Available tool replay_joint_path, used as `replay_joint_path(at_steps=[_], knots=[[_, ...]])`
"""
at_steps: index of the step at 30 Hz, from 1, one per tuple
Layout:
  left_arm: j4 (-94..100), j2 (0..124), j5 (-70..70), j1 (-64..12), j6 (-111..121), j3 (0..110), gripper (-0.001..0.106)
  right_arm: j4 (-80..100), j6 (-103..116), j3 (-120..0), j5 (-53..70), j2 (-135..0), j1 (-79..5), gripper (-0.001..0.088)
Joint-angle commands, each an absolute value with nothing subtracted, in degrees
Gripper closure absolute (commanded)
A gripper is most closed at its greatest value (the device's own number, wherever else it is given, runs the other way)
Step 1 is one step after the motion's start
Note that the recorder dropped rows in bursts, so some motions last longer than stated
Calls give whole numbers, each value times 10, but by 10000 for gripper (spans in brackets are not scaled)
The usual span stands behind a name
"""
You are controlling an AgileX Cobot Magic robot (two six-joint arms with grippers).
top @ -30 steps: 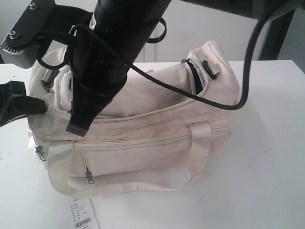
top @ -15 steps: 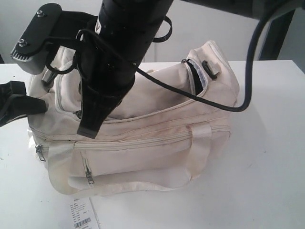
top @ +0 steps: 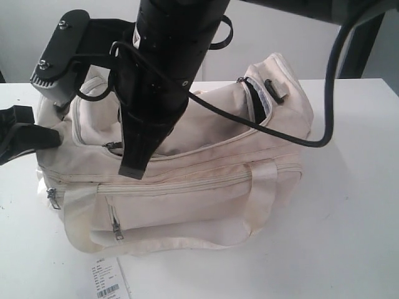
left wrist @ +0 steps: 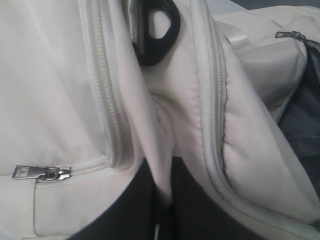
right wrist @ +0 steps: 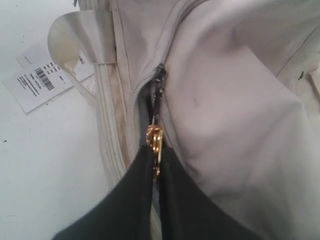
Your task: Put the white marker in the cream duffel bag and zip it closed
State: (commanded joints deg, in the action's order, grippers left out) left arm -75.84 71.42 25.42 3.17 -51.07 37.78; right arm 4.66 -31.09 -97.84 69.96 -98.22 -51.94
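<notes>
Right pincer (right wrist: 155, 152) pinches gold zip pull (right wrist: 154, 136) on cream duffel bag (right wrist: 225, 125); barcode tag (right wrist: 37, 82) near; arm (top: 168, 56) slants steeply down.

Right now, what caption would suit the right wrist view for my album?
Right gripper pinching the gold ring zip pull on the cream duffel bag.

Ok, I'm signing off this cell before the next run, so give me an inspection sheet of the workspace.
Surface: white table, no spills seen.
Job's things: cream duffel bag upright, main zip partly open; white marker not seen.
Clutter: barcoded paper tag by the bag's front.
Tools: right tool shut on gold ring zip pull; left tool shut on bag fabric.
Cables: black cable runs over the bag.
Surroundings: pale wall, dark post behind.
</notes>
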Motion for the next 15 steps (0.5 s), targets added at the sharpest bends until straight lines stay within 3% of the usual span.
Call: replay_joint_path(at_steps=[15], knots=[[-758, 714, 253, 32, -511, 378, 1053, 92, -281, -977, 700, -982, -519, 868]])
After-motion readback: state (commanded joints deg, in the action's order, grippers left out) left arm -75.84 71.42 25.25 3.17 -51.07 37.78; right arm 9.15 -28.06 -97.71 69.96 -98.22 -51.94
